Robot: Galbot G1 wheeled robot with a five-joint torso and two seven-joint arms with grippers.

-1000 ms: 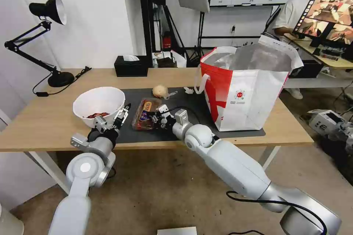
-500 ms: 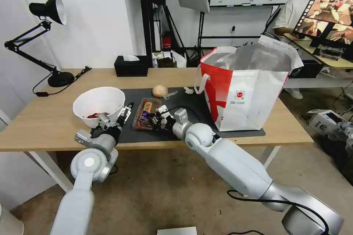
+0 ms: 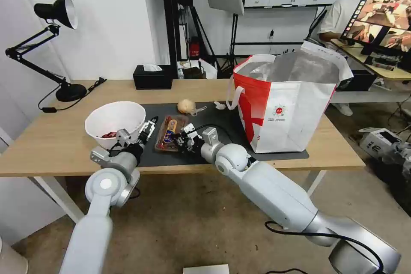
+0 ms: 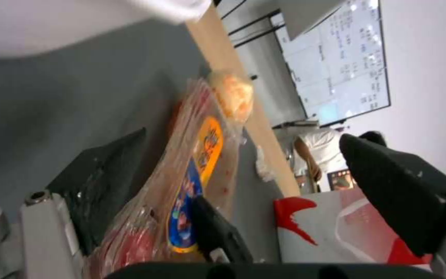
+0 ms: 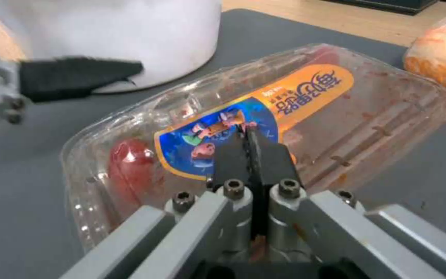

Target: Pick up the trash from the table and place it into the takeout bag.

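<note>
Clear plastic, smeared red under a blue-and-orange label, is the tray lying on the dark grey mat of the table; the right gripper rests on its top with fingers pressed together (nothing visible between them); the left gripper hangs fingers spread between the tray and the white bowl; the tan lump sits just behind the tray; the takeout bag stands open on the mat's right end.
</note>
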